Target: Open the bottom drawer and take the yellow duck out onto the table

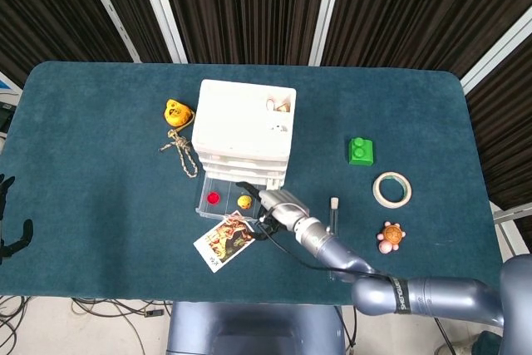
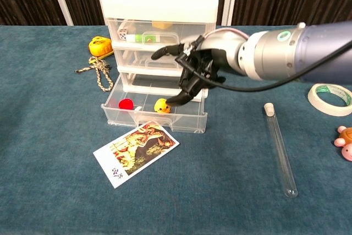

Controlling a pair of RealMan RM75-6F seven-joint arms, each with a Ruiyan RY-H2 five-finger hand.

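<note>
The white drawer unit (image 1: 243, 129) (image 2: 159, 9) has its bottom drawer (image 1: 204, 208) (image 2: 154, 120) pulled out. Inside it lie the small yellow duck (image 1: 244, 201) (image 2: 161, 105) and a red ball (image 1: 214, 198) (image 2: 127, 103). My right hand (image 1: 278, 205) (image 2: 193, 71) hovers over the drawer's right half with fingers spread and holds nothing. One fingertip (image 2: 171, 102) points down just right of the duck. Of my left hand (image 1: 10, 230) only dark fingers show at the far left edge of the head view, apart and away from everything.
A picture card (image 1: 223, 240) (image 2: 136, 146) lies just in front of the drawer. A glass tube (image 1: 333, 222) (image 2: 279, 149), tape roll (image 1: 391, 189) (image 2: 330, 94), toy turtle (image 1: 390, 236) and green block (image 1: 361, 151) lie to the right. A yellow tape measure (image 2: 101, 45) and rope (image 2: 100, 72) lie left.
</note>
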